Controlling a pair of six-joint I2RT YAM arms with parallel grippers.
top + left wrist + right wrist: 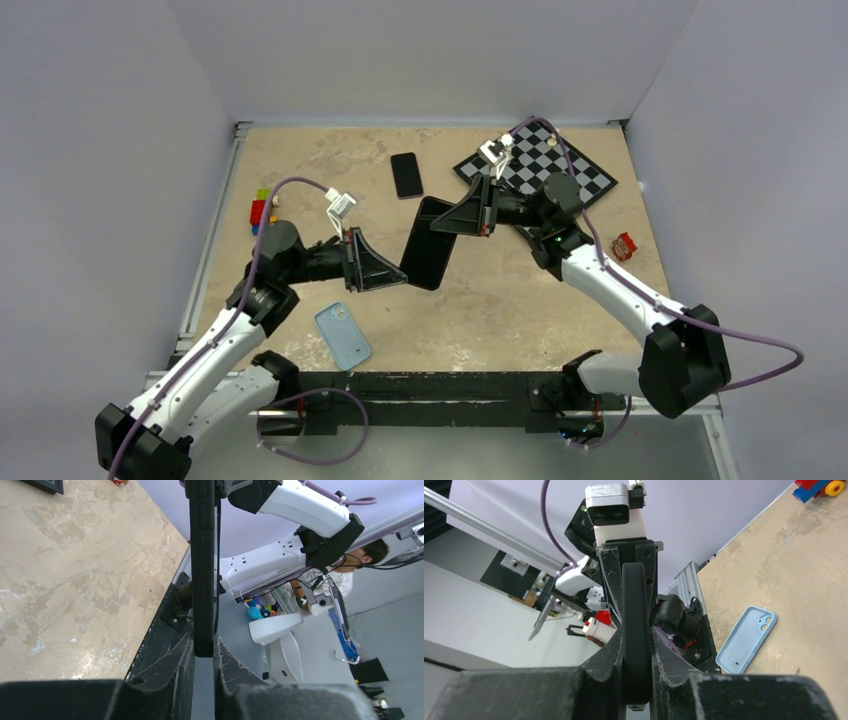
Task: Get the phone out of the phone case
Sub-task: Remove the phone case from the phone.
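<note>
The sandy table (520,300) carries everything. The left arm (225,345) reaches in from the near left and the right arm (610,285) from the near right, and they meet over the middle. A black-and-white chessboard (535,165) lies at the far right, and the right arm's wrist partly overhangs its near corner.

The cased phone (428,250), a black slab, is held between the two arms, off the table top and slanting from near left to far right. The left gripper (400,277) has its jaws closed in on the slab's near end, one finger against each face in the left wrist view. The right gripper (447,222) pinches the far end tight, its jaws pressed on both faces.

An empty light blue case (343,336) lies flat near the front edge, below the left gripper and apart from it. A second dark phone (406,175) lies flat just beyond the held slab's far end. Coloured toy blocks (261,210) sit by the left edge, and a small red packet (624,245) lies right of the right arm
</note>
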